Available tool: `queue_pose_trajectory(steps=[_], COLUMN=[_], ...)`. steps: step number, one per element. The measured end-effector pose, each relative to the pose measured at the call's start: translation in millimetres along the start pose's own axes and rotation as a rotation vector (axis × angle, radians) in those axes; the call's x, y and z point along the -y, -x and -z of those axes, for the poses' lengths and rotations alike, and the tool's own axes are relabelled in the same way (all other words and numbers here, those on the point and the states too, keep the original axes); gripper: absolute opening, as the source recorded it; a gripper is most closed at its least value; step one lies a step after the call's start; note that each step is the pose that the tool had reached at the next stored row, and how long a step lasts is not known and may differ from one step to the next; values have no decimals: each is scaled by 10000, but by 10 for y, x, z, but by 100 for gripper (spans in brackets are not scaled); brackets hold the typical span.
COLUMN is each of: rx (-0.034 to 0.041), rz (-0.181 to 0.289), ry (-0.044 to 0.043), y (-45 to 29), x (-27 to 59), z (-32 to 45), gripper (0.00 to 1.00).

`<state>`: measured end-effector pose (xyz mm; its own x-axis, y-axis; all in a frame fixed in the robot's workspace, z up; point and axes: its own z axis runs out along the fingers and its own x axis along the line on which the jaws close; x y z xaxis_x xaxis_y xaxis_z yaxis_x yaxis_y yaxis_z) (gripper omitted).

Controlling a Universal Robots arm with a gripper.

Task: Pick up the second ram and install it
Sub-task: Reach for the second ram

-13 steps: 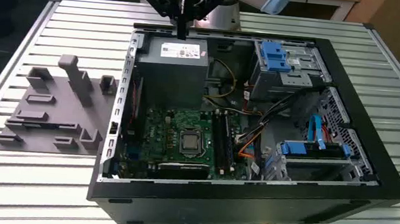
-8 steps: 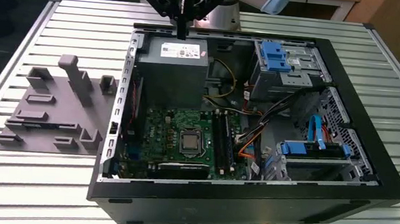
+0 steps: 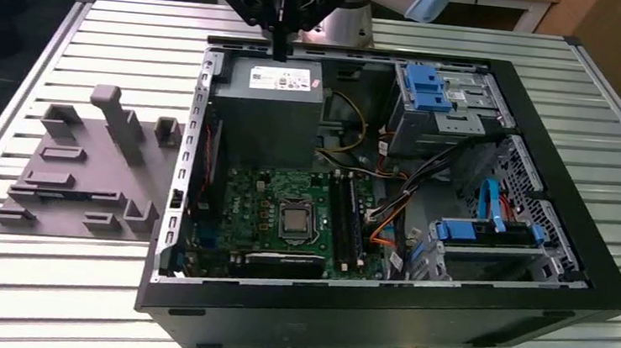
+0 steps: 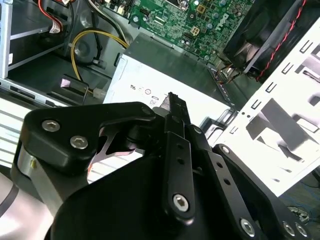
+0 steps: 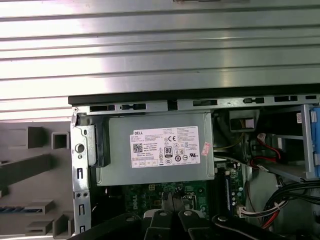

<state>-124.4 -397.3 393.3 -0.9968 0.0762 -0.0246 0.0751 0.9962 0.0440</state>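
- while the black claw [image 3: 280,51] hangs above the far rim of the open black computer case [image 3: 388,320], its fingers are drawn almost together and nothing can be seen between them.
- in the second wrist view the claw's tips [image 4: 172,98] [image 5: 172,199] sit over the grey metal power supply box [image 4: 165,70] [image 5: 120,170], with a slim gap between them at most.
- the case lies on its side on the slatted metal tabletop [image 3: 53,286], and the power supply [image 3: 264,124] fills its far corner on the exterior view's left.
- below the power supply in the exterior view sits the green motherboard [image 3: 274,205], with long black slots [image 3: 349,219] running along the side toward the exterior view's right.
- two blue plastic drive brackets are in the case on the exterior view's right, one at the far end [image 3: 425,87] and one nearer [image 3: 474,232].
- the second ram, as far as can be told, is the long thin dark strip [image 3: 62,193] lying flat in the grey moulded fixture [image 3: 74,174] beside the case on the exterior view's left.
- it is well apart from the claw.
- in the first wrist view a narrow strip with bluish patches [image 5: 10,210] shows on that fixture [image 5: 20,150].
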Motion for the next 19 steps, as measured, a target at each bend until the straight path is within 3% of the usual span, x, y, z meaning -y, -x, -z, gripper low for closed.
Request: queue_pose_trajectory(steps=[19], rx=[-1], rz=[0], ry=[-1], y=[-139], x=[10], z=[2], gripper=[11])
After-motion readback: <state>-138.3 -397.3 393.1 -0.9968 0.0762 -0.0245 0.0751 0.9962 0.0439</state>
